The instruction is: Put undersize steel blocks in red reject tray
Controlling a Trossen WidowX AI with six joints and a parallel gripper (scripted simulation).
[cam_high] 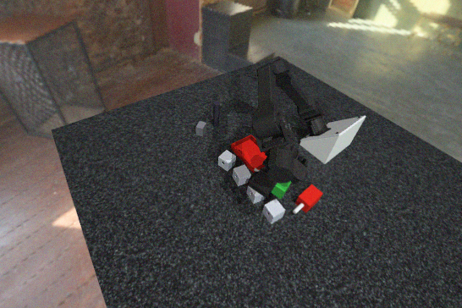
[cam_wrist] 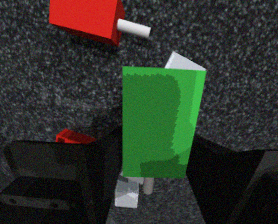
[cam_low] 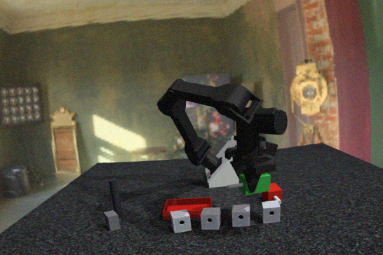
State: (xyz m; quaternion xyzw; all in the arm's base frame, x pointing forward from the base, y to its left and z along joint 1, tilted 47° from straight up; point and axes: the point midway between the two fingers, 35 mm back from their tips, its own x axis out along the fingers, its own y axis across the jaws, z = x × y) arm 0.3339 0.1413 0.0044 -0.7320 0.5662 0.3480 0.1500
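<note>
From above, we hold the green gauge in our hand, the red tray lying toward its eleven o'clock.

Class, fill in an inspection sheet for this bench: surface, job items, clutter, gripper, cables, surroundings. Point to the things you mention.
Surface: dark speckled tabletop (cam_high: 169, 233) (cam_low: 140, 239).
Blocks: four bored steel blocks in a row; bore sizes cannot be told by eye.
Reject tray: red tray (cam_high: 245, 145) (cam_low: 189, 201) behind the row in the exterior view; no block seen inside.
GO gauge: green gauge (cam_high: 281, 189) (cam_low: 263, 183) (cam_wrist: 152, 120), held, its pin outside any block.
Clutter: red gauge-like piece with white pin (cam_high: 310, 197) (cam_low: 274, 192) (cam_wrist: 85, 19); small grey block (cam_high: 200, 129) (cam_low: 112, 221); dark upright post (cam_high: 216, 114) (cam_low: 114, 195); white wedge-shaped piece (cam_high: 338, 142) (cam_low: 222, 176).
Gripper: fingers closed on the green gauge.
Cables: nothing seen.
Surroundings: old room, brick, sunlit wall.
</note>
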